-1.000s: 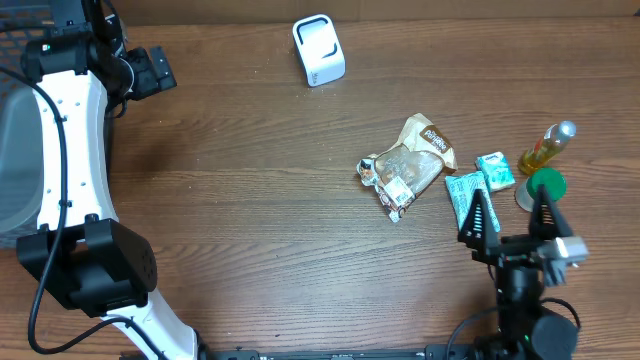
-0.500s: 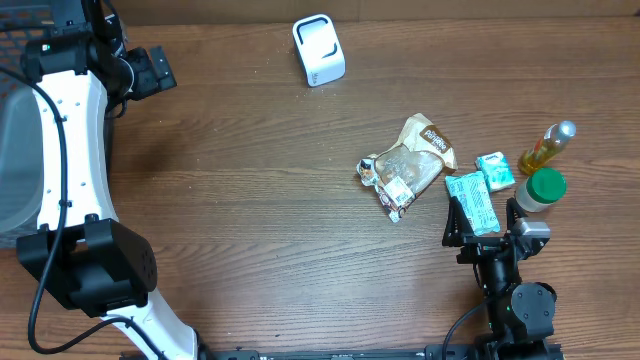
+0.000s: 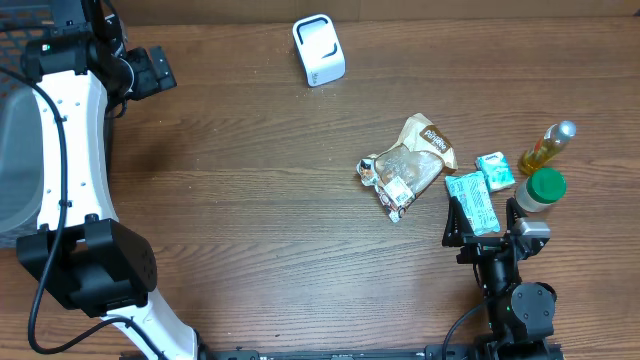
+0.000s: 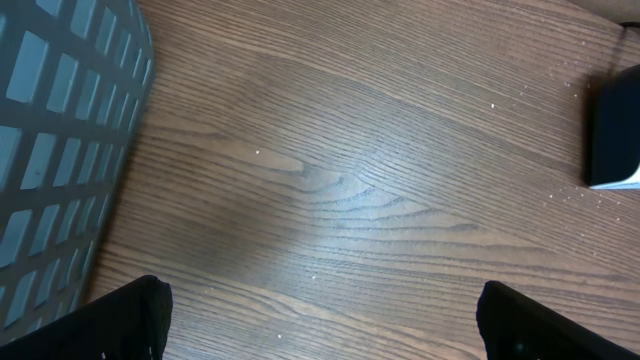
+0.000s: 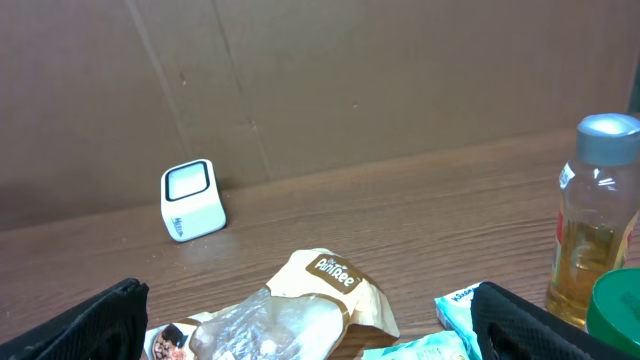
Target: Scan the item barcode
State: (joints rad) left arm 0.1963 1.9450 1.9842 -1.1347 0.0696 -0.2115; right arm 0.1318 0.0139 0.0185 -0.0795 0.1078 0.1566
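**A:** Scanner [image 3: 319,50] first. Where does it sit?

**B:** By the far edge of the tabletop [image 3: 250,200], roughly midway along. It is a small white box, well apart from everything else.

**A:** And the items?

**B:** They are bunched toward the right edge. A crumpled snack bag [image 3: 405,165] lies furthest in. Just right of it is a long teal packet [image 3: 472,200], with a smaller teal packet [image 3: 494,170] touching its far end. A bottle of yellow liquid [image 3: 548,147] stands nearest the right edge, and a green-lidded jar [image 3: 541,190] is just beside it. The print on any of them is too small to tell which carries the barcode.

**A:** Right gripper [image 3: 485,222]?

**B:** Its jaws are spread wide and grip nothing. It sits on the near side of the group, over the near end of the long teal packet. It does not touch the packet.

**A:** Left gripper [image 4: 320,292]?

**B:** It is at the far left corner, jaws also spread wide, holding nothing, above bare wood. A grey mesh basket [image 4: 50,150] is beside it at the left edge.
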